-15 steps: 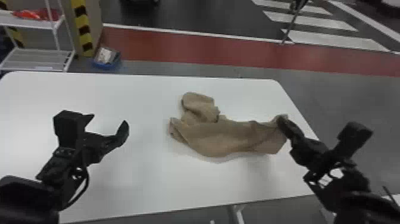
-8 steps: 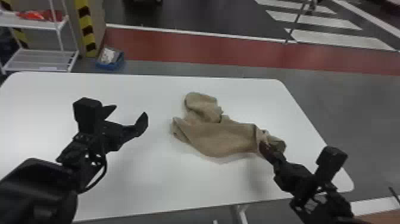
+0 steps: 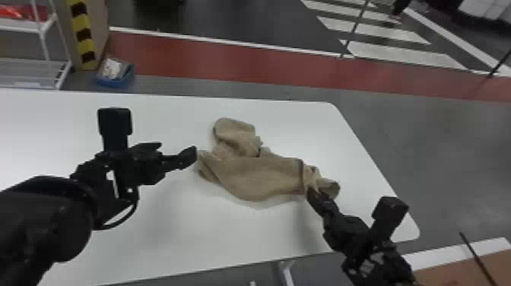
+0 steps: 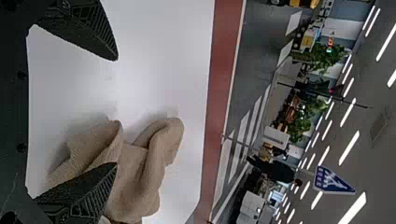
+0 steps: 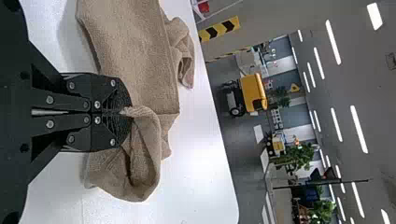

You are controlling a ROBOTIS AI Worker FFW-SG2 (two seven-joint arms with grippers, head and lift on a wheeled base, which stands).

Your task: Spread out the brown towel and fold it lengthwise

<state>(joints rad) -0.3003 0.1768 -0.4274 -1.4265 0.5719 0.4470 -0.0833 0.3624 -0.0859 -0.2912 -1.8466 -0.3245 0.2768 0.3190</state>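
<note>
We see the soft brown cloth towel [image 3: 262,177] lying crumpled on the smooth white counter [image 3: 171,235], toward its right part. Its long axis goes mostly from left to right, with the right end turned somewhat to the near side, and a bunched part sticks out to the far side near the left end.

The left pincer [image 3: 178,148], with two flat black fingers, is open and empty. For this pincer, the towel lies to the right, and its left end is just beside the fingertips. In the left wrist view one finger stands in front of the cloth; if they touch, we cannot tell. The right pincer [image 5: 126,112] is closed on a pinch of cloth close to the right end, where a small flap passes beyond it. So we judge that the left arm is nearer to the free left end, and should take this corner before both arms spread the towel.

On the towel we can read no label and no writing. A blue sign [image 4: 334,181] behind carries a white drawing.
</note>
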